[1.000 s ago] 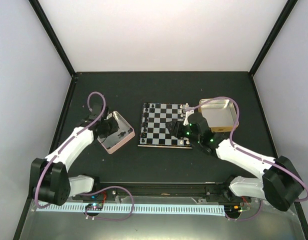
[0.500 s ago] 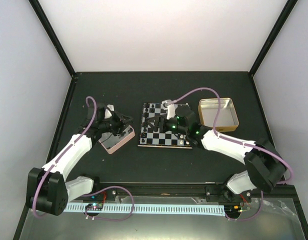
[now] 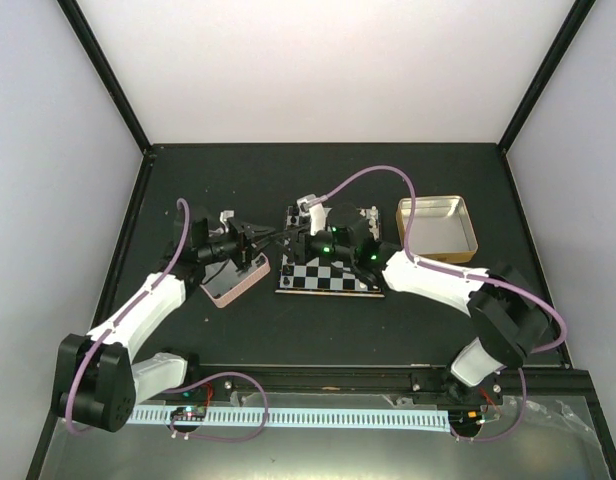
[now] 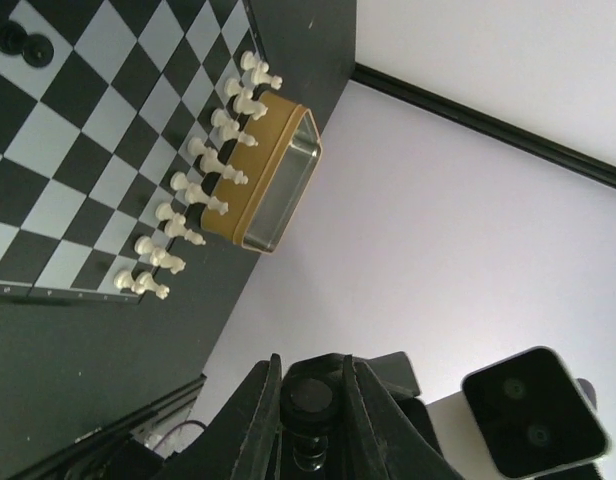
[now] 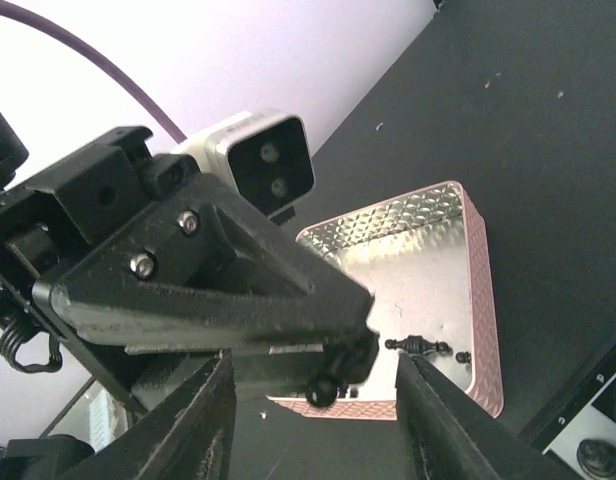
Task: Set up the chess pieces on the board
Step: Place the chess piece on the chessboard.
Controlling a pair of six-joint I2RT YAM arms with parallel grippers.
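Observation:
My left gripper (image 4: 310,395) is shut on a black chess piece (image 4: 314,398), whose round base shows between the fingers. It hangs by the left edge of the board (image 3: 318,278), just right of the pink tin. My right gripper (image 5: 313,425) faces it, open, one finger (image 5: 203,425) on either side of the left gripper's tip (image 5: 338,365). The piece's round head (image 5: 323,392) pokes out below that tip. In the top view the two grippers (image 3: 271,240) (image 3: 294,243) meet tip to tip. White pieces (image 4: 193,190) line the board's right edge. More black pieces (image 4: 10,38) stand on it.
The pink-rimmed tin (image 5: 458,255) lies behind the left gripper with a black piece (image 5: 418,345) lying inside. A gold-rimmed tin (image 3: 438,228) stands right of the board. My right arm (image 3: 418,275) stretches across the board.
My right arm has swung left from beside the gold tin across the board. My left gripper has risen from the pink tin and moved right to meet it.

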